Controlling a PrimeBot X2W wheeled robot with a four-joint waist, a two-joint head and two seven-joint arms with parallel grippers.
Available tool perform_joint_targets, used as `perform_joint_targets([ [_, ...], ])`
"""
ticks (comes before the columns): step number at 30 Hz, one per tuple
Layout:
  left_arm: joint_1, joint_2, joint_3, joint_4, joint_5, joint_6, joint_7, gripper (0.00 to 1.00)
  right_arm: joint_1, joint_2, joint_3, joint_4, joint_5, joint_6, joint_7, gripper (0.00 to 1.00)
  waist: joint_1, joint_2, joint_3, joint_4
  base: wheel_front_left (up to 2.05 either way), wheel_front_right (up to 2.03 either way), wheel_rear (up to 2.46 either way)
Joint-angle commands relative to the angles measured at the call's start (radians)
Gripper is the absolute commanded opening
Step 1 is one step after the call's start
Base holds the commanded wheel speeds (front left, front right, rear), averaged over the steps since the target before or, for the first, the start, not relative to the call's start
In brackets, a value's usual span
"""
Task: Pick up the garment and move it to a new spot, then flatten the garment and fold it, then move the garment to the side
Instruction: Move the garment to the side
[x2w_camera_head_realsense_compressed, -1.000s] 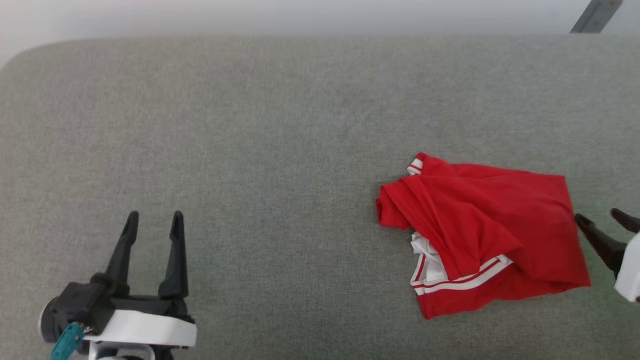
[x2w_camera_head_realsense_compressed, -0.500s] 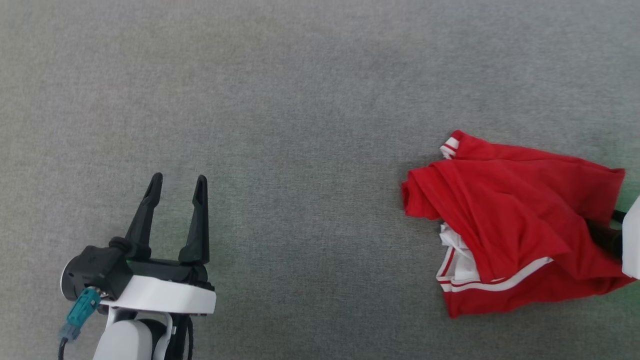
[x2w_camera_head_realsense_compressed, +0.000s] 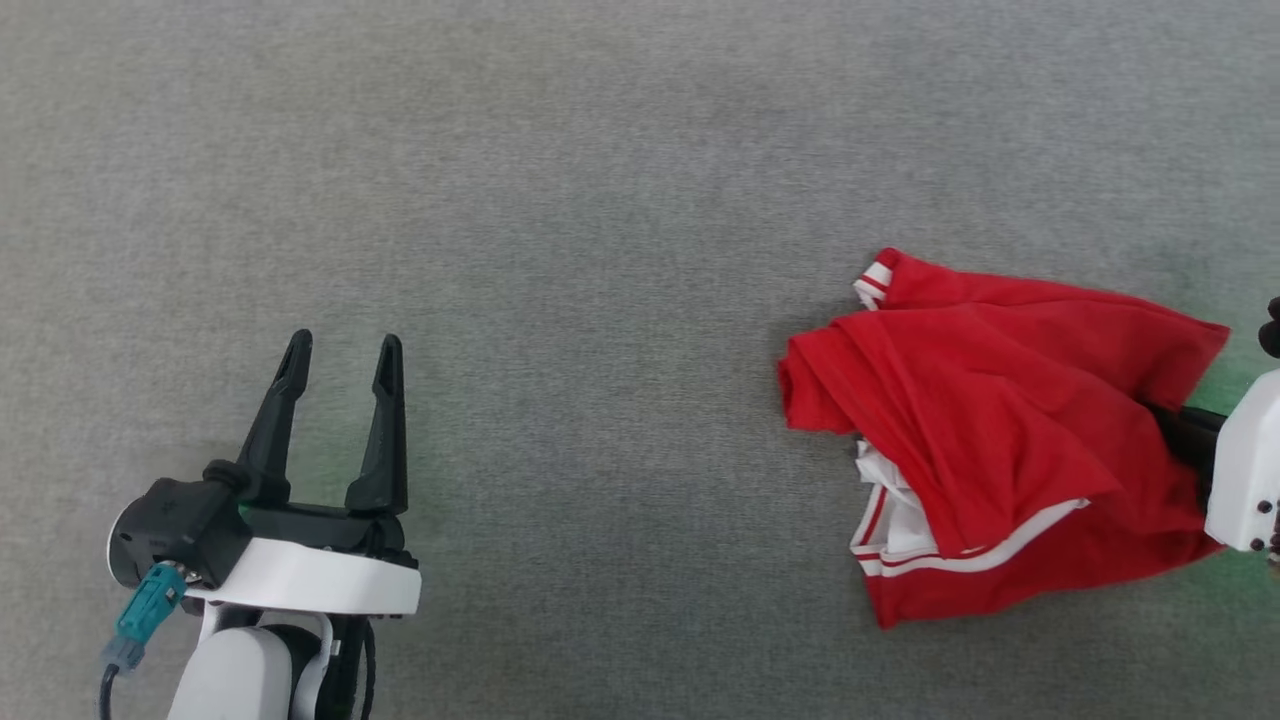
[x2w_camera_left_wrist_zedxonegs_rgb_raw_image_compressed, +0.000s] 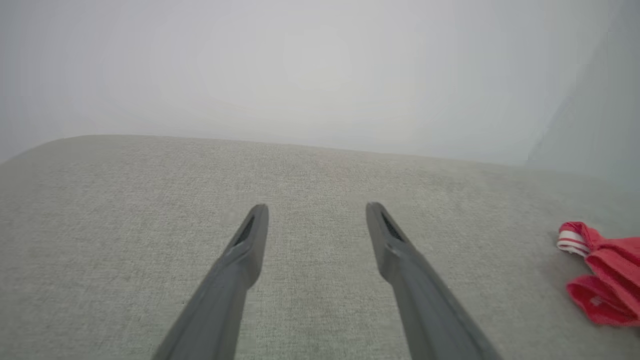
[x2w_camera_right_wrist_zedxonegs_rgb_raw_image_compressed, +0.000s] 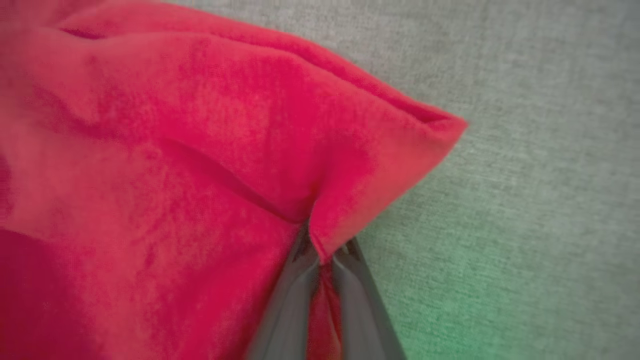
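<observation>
Light even and diffuse; shadows faint. Head view sharp, with a green tint on the grey fabric surface (x2w_camera_head_realsense_compressed: 1225, 375) at the right edge. Right wrist view: same green glow beside right hand (x2w_camera_right_wrist_zedxonegs_rgb_raw_image_compressed: 325, 254); garment (x2w_camera_right_wrist_zedxonegs_rgb_raw_image_compressed: 175, 150) close, soft-focus. Left wrist view hazy, background washed pale; left hand (x2w_camera_left_wrist_zedxonegs_rgb_raw_image_compressed: 316, 212) slightly blurred.

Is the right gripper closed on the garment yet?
Shut on it: in the right wrist view the right gripper pinches a red fold of the garment between its fingers.

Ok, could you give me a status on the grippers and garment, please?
Left gripper open, well clear of garment. Right gripper shut on its red edge. Garment crumpled, not yet flattened. Nothing blocking.
</observation>
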Motion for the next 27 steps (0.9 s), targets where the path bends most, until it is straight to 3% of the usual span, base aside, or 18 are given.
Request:
perform_joint_targets([
  [1,-0.001,0.007,0.0,-0.004,0.002,0.002,-0.005,1.0,0.028,0.017,0.008,0.027,0.002,-0.002,-0.005,0.0,0.0,0.0,-0.007,-0.023,0.0,0.0,0.0],
  [14,-0.104,0.091,-0.064,-0.039,-0.01,0.002,-0.005,1.0,-0.007,-0.082,-0.325,0.107,-0.07,-0.003,-0.175,0.0,0.0,0.0,0.068,-0.144,0.0,0.0,0.0],
  [21,-0.261,0.156,-0.166,-0.047,-0.001,0.002,-0.005,1.0,-0.124,-0.136,-0.491,0.248,-0.201,-0.003,-0.272,0.0,0.0,0.0,0.185,-0.142,0.0,0.0,0.0],
  [27,-0.374,0.188,-0.206,-0.066,-0.003,0.002,-0.005,1.0,-0.258,-0.155,-0.553,0.35,-0.336,-0.003,-0.336,0.0,0.0,0.0,0.251,-0.124,0.0,0.0,0.0],
])
